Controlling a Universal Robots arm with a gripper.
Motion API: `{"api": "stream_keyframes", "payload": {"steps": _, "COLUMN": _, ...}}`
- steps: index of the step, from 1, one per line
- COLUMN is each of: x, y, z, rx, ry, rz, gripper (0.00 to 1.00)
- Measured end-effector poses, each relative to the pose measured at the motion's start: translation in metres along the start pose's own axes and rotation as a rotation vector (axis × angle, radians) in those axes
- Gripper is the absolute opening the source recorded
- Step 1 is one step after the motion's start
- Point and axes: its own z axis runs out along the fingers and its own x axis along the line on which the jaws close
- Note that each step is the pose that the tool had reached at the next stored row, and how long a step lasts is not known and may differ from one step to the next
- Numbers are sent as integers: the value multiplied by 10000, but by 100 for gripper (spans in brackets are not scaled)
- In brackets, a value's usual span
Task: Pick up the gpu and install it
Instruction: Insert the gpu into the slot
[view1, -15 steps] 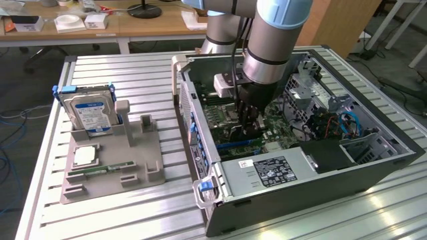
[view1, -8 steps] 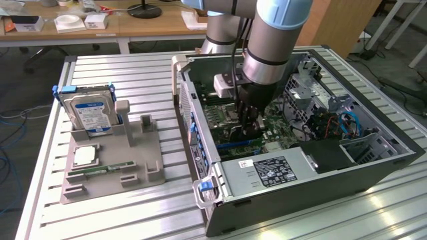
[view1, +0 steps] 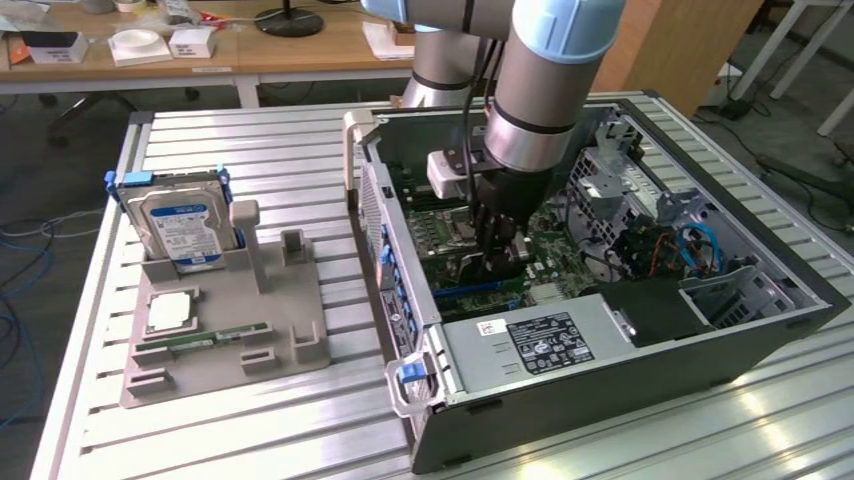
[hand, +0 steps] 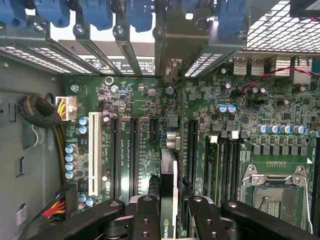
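My gripper reaches down into the open computer case over the green motherboard. In the wrist view the gripper is shut on the gpu, a thin dark card seen edge-on between the black fingers. The card stands upright along the motherboard, in line with the black expansion slots. Its far end reaches toward the silver bracket openings at the case's rear wall. Whether the card's edge sits in a slot I cannot tell.
On the exterior view's left a grey fixture holds a blue-labelled hard drive, a CPU chip and a green RAM stick. Inside the case are the power supply, drive cage, CPU socket and cable bundle.
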Motion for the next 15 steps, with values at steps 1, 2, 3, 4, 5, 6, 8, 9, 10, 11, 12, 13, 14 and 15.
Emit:
{"api": "stream_keyframes", "payload": {"steps": 1, "x": 0, "y": 0, "z": 2, "rx": 1, "ry": -3, "rz": 0, "gripper": 27}}
{"api": "stream_keyframes", "payload": {"steps": 2, "x": -1, "y": 0, "z": 2, "rx": 1, "ry": -3, "rz": 0, "gripper": 27}}
{"api": "stream_keyframes", "payload": {"steps": 3, "x": -1, "y": 0, "z": 2, "rx": 2, "ry": -3, "rz": 0, "gripper": 27}}
{"api": "stream_keyframes", "payload": {"steps": 4, "x": 0, "y": 0, "z": 3, "rx": 2, "ry": -3, "rz": 0, "gripper": 27}}
{"api": "stream_keyframes", "payload": {"steps": 5, "x": 0, "y": 0, "z": 5, "rx": 2, "ry": -3, "rz": -1, "gripper": 27}}
{"api": "stream_keyframes", "payload": {"steps": 6, "x": 0, "y": 1, "z": 8, "rx": 2, "ry": -4, "rz": 0, "gripper": 27}}
{"api": "stream_keyframes", "payload": {"steps": 8, "x": 0, "y": 3, "z": 12, "rx": 2, "ry": -3, "rz": 0, "gripper": 27}}
{"api": "stream_keyframes", "payload": {"steps": 9, "x": 0, "y": 4, "z": 15, "rx": 2, "ry": -2, "rz": 0, "gripper": 27}}
{"api": "stream_keyframes", "payload": {"steps": 10, "x": 0, "y": 6, "z": 17, "rx": 2, "ry": -2, "rz": 0, "gripper": 27}}
{"api": "stream_keyframes", "payload": {"steps": 11, "x": 0, "y": 6, "z": 19, "rx": 2, "ry": -3, "rz": -1, "gripper": 27}}
{"api": "stream_keyframes", "payload": {"steps": 12, "x": 0, "y": 8, "z": 22, "rx": 2, "ry": -3, "rz": 0, "gripper": 27}}
{"api": "stream_keyframes", "payload": {"steps": 13, "x": 0, "y": 9, "z": 26, "rx": 2, "ry": -4, "rz": 0, "gripper": 27}}
{"api": "stream_keyframes", "payload": {"steps": 14, "x": 0, "y": 11, "z": 27, "rx": 2, "ry": -2, "rz": 0, "gripper": 27}}
{"api": "stream_keyframes", "payload": {"steps": 15, "x": 0, "y": 12, "z": 29, "rx": 1, "ry": 0, "rz": -1, "gripper": 27}}
